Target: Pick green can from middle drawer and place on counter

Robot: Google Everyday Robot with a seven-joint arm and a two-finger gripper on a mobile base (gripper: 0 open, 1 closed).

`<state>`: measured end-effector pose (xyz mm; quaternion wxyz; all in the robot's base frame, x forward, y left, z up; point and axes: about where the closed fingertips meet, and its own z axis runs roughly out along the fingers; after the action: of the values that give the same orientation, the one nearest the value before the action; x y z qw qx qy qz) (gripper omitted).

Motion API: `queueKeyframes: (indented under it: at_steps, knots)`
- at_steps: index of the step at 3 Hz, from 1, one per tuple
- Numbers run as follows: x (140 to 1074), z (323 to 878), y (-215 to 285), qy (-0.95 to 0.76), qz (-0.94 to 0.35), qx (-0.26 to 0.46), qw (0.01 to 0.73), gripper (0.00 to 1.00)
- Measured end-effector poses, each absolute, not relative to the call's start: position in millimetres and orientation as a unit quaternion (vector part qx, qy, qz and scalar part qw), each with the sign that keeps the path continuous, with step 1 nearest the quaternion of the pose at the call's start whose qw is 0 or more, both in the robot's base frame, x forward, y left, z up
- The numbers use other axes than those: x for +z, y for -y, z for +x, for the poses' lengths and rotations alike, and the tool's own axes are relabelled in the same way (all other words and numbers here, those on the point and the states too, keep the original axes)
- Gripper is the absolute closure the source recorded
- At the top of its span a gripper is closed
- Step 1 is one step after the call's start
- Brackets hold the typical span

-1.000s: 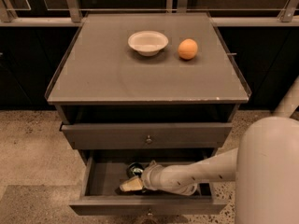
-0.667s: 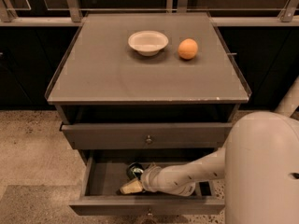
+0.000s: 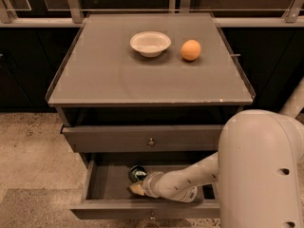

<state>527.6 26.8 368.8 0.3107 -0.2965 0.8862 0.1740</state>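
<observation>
The green can (image 3: pixel 137 173) stands in the open middle drawer (image 3: pixel 107 183), near its back, left of centre. My gripper (image 3: pixel 136 188) reaches into the drawer from the right and sits just in front of and against the can. My forearm (image 3: pixel 183 183) lies across the right half of the drawer. The counter (image 3: pixel 114 80) is above, flat and grey-brown.
A white bowl (image 3: pixel 150 43) and an orange fruit (image 3: pixel 191 50) sit at the back of the counter. The upper drawer front (image 3: pixel 118 139) with its knob (image 3: pixel 151 141) is nearly closed, overhanging the open drawer. My large white arm link (image 3: pixel 263 170) fills the lower right. Speckled floor (image 3: pixel 33 146) lies to the left.
The big white arm link has spread further left and up in view. The gripper stays by the can in the drawer; the can has not moved.
</observation>
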Motion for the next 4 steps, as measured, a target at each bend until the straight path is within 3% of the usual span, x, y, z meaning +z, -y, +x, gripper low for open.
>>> queueKeyframes:
  at_steps: [2, 3, 4]
  knots:
    - [369, 528, -27, -0.886, -0.297, 0.174, 0.311, 0.87]
    - [378, 532, -24, -0.880, -0.298, 0.198, 0.313, 1.00]
    - [426, 567, -9, -0.856, -0.303, 0.225, 0.352, 1.00]
